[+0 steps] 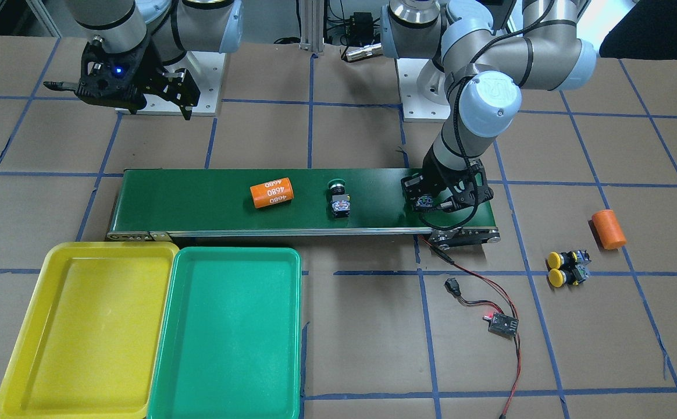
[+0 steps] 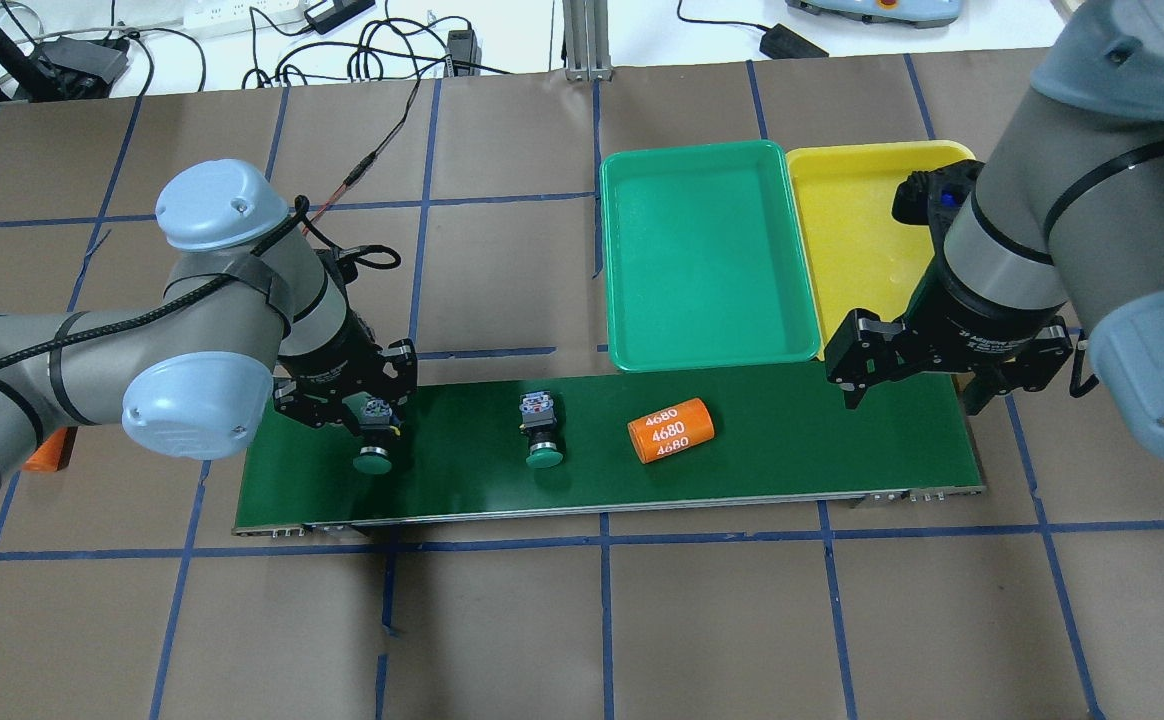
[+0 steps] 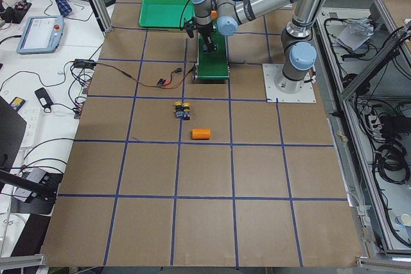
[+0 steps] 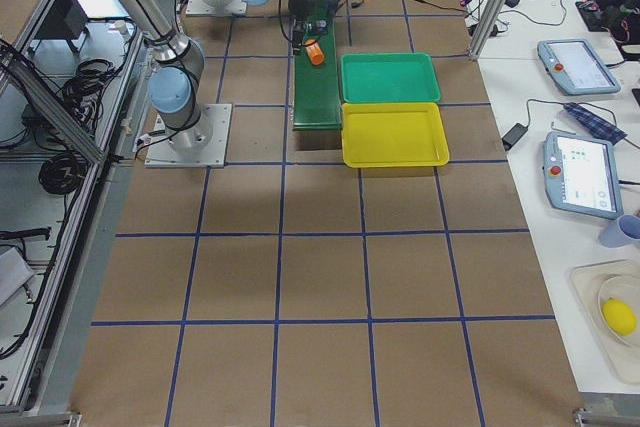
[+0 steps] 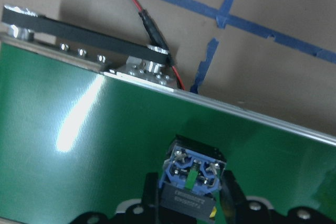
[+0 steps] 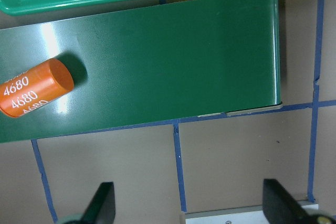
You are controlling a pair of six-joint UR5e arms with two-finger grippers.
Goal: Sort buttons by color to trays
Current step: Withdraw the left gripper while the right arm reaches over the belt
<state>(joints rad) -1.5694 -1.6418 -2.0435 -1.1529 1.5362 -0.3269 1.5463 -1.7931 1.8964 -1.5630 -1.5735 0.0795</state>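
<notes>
Left hand (image 2: 367,418) releasing green button (image 2: 374,461) on belt (image 2: 792,440); right hand (image 2: 914,398) spread, hovering over opposite belt end.

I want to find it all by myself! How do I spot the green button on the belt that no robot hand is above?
Find the long dark-green conveyor belt in the table's middle. Near its middle lies a green-capped push-button with a black body, next to the orange cylinder marked 4680. Its green-capped twin sits beneath the left gripper; this one lies untouched.
</notes>
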